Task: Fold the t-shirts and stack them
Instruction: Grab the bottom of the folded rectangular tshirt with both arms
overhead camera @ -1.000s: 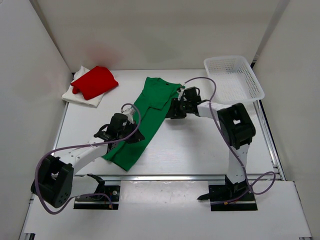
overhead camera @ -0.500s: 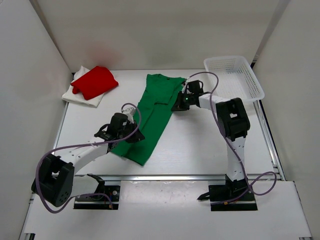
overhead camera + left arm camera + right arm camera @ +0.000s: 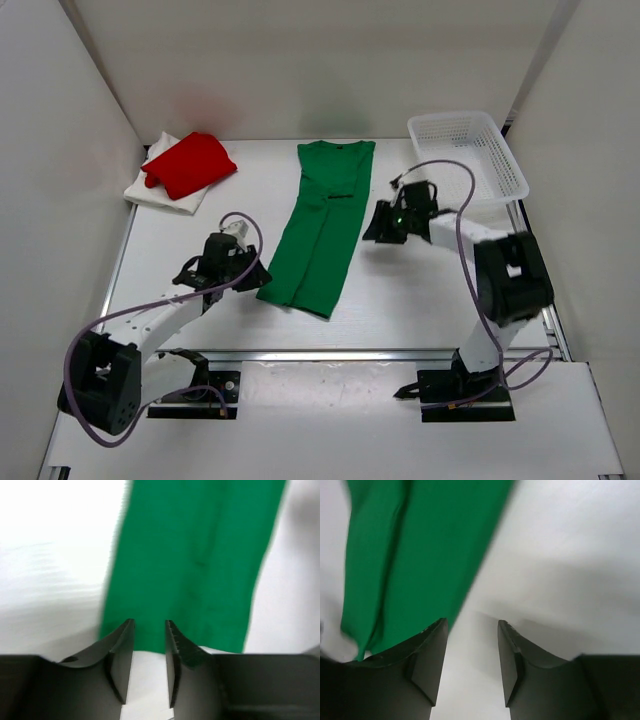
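The green t-shirt (image 3: 325, 228) lies flat on the table as a long narrow strip, collar at the far end. It also shows in the left wrist view (image 3: 200, 560) and in the right wrist view (image 3: 420, 555). My left gripper (image 3: 243, 270) is open and empty just left of its near end. My right gripper (image 3: 382, 226) is open and empty just right of its middle. The red t-shirt (image 3: 190, 163) lies folded on the white t-shirt (image 3: 158, 194) at the far left.
A white lattice basket (image 3: 466, 156) stands at the far right corner. White walls close in the table on the left, back and right.
Both grippers have let go of the green t-shirt and pulled away from it, left arm to the left, right arm to the right. The shirt now lies straighter and flat.
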